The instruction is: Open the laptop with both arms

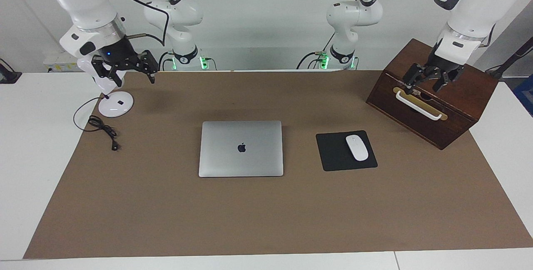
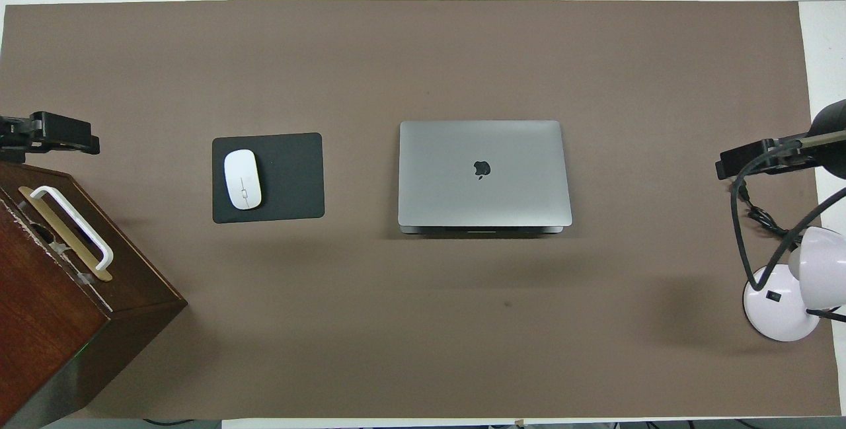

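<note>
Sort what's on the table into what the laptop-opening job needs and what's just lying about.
Needed: laptop, lid shut; left gripper, open, over the wooden box; right gripper, over the lamp.
Lying about: mouse, mouse pad, wooden box, lamp.

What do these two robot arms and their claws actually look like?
Both arms are glossy white rounded segments with dark grey joint caps. Each ends in a small black two-finger claw: the left gripper and the right gripper, which shows a blue light. Black cables trail along them; green lights glow at their bases.
</note>
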Available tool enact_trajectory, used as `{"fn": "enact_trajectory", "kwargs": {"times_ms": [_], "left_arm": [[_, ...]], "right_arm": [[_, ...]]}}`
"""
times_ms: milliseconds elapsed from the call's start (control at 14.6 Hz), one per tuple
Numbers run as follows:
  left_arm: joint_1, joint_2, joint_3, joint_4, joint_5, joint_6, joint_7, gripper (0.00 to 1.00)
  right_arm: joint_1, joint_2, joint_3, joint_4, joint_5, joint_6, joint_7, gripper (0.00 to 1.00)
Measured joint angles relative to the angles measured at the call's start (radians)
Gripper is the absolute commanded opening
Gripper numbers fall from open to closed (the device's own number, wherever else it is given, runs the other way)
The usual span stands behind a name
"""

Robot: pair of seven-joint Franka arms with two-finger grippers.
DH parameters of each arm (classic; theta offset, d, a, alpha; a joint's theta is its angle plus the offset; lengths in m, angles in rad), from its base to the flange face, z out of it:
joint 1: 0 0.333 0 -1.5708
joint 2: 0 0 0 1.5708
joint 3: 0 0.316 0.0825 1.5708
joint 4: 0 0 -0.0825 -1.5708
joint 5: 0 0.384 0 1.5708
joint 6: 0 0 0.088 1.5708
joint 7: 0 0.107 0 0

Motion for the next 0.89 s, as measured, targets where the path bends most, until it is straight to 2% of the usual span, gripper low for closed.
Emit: {"fn": "enact_trajectory", "kwargs": {"times_ms": [618,687,824,893], "left_arm": [[0.000,0.000,0.000,0.000,0.000,0.018,-0.001,1.00],[0.000,0.000,0.000,0.000,0.000,0.019,-0.001,0.92],[0.000,0.000,0.000,0.000,0.000,0.021,-0.011,0.42],[0.000,-0.001,0.000,-0.001,0.000,0.029,-0.020,0.13]], "right_arm": [[-0.004,0.000,-0.014,0.000,0.000,0.001,0.000,1.00],[-0.004,0.000,-0.018,0.000,0.000,0.001,0.000,1.00],[-0.004,0.000,-0.019,0.000,0.000,0.001,0.000,1.00],[-0.004,0.000,-0.019,0.000,0.000,0.001,0.000,1.00]]}}
